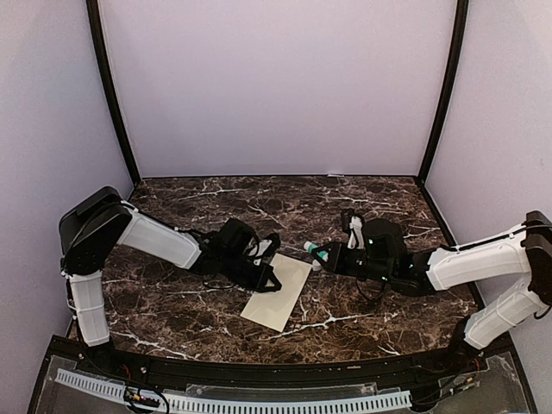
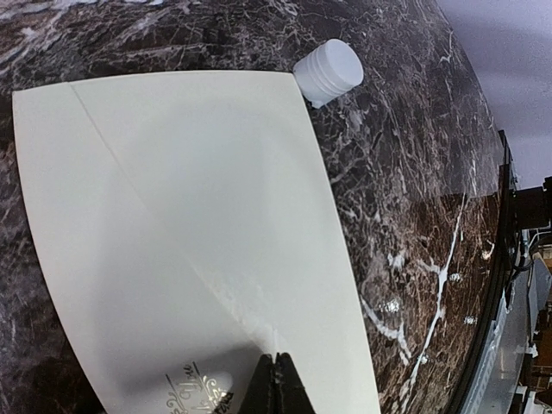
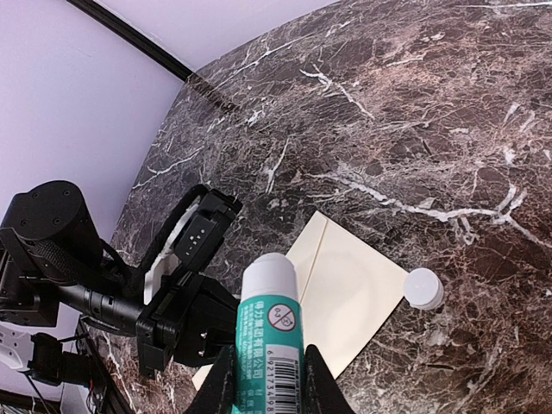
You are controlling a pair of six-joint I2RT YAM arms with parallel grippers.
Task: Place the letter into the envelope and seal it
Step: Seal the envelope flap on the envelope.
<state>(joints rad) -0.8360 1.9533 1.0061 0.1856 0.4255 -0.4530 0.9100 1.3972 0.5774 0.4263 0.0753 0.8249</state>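
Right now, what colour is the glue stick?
The glue stick is teal-green with a white end; the right wrist view shows it best.

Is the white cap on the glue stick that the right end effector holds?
No, the white cap lies on the table beside the envelope's corner, apart from the glue stick.

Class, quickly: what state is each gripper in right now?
Left gripper: shut, tips at the envelope.
Right gripper: shut on the glue stick.
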